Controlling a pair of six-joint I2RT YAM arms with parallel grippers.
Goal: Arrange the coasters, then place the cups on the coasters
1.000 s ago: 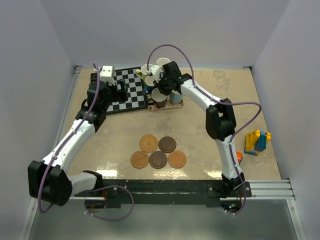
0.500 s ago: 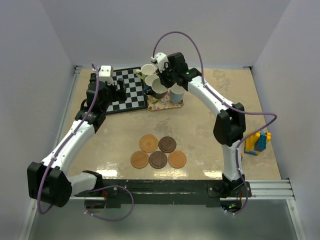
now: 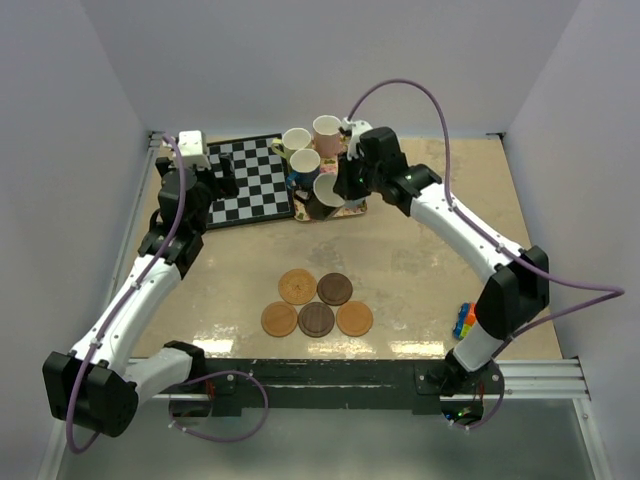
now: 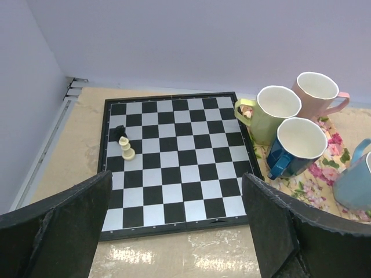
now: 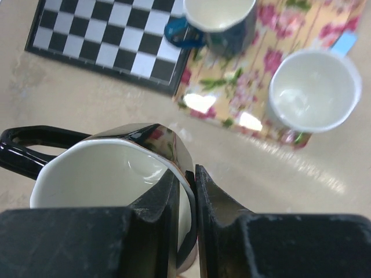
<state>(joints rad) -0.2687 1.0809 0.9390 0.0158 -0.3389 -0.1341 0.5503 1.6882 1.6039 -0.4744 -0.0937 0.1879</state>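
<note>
Nearest us, five coasters (image 3: 316, 319) lie flat on the table (image 3: 420, 270) in a tight cluster, three in the near row and two behind. Three are orange-brown and two dark brown. To the right, some toy blocks (image 3: 464, 320) show from behind the right arm.

Farther back, the right gripper (image 5: 186, 179) is clenched on the black cup (image 5: 104, 168). One finger sits inside the rim and the other outside, pinching the wall, with the handle sticking out sideways. We see the cup at the near left corner of the tray (image 5: 226, 87), over bare table, and it looks lifted.

On the tray the dark blue cup (image 4: 295, 147) and the light blue cup (image 4: 356, 179) stand upright. The green cup (image 4: 272, 113) and the pink cup (image 4: 319, 95) stand just behind them, all four close together.

The left gripper (image 4: 175, 191) is released, its fingers (image 4: 64, 220) spread wide and grasping nothing. It hovers over the left side of the board (image 4: 191, 156), left of the tray. Two chessmen (image 4: 127, 152), one black and one white, stand just beside each other on the board's left part.
</note>
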